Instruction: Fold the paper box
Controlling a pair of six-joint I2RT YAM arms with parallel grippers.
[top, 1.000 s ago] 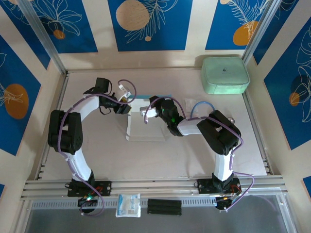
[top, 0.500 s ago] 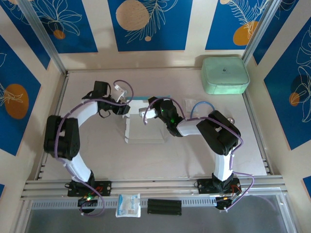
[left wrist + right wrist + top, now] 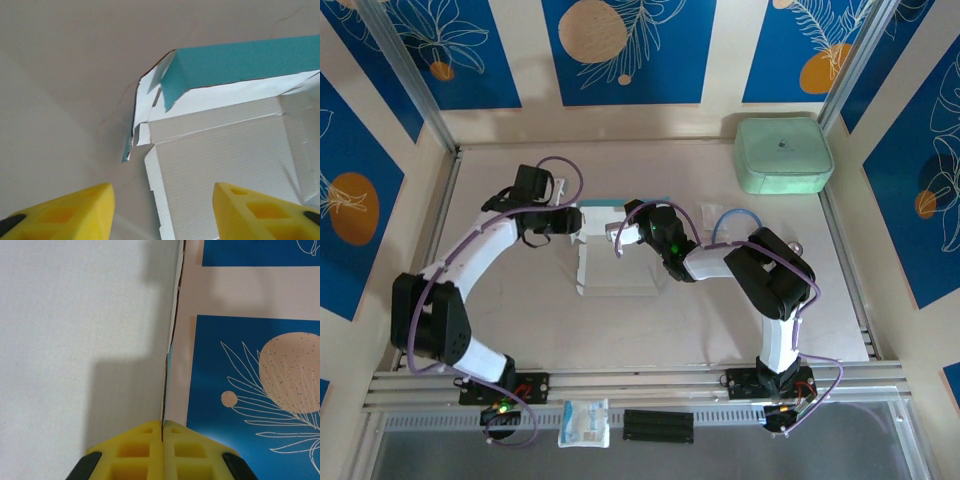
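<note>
The paper box (image 3: 615, 268) is lying part-folded on the tabletop (image 3: 720, 325), whitish-grey inside facing up, with a light blue strip showing along its far edge. Both arms are reaching in over it, one from each side.

The left gripper (image 3: 570, 222) is hovering at the box's far left corner. In the left wrist view the paper box (image 3: 225, 150) is showing that corner: a blue flap is folding over the far edge, and a small creased tab is standing up at the left end. The left gripper (image 3: 162, 200) is pointing at this corner with its jaws standing apart, the yellow fingertips (image 3: 90, 207) on either side of the box's left edge. Nothing is being pinched between them, and whether either tip is touching the card cannot be told.

The right gripper (image 3: 623, 234) is sitting over the box's far right part. In the right wrist view the right gripper (image 3: 162, 432) is clamping its jaws tight on a thin edge of card, which is running straight up out of the seam between the two yellow pads. The paper box (image 3: 75, 315) is spreading to the left of that edge as a broad pale panel.

A mint-green case (image 3: 783, 155) is resting well apart from the box, beyond its far right corner. A small white packet (image 3: 584, 422) is lying well off the box's near edge, on the rail.
</note>
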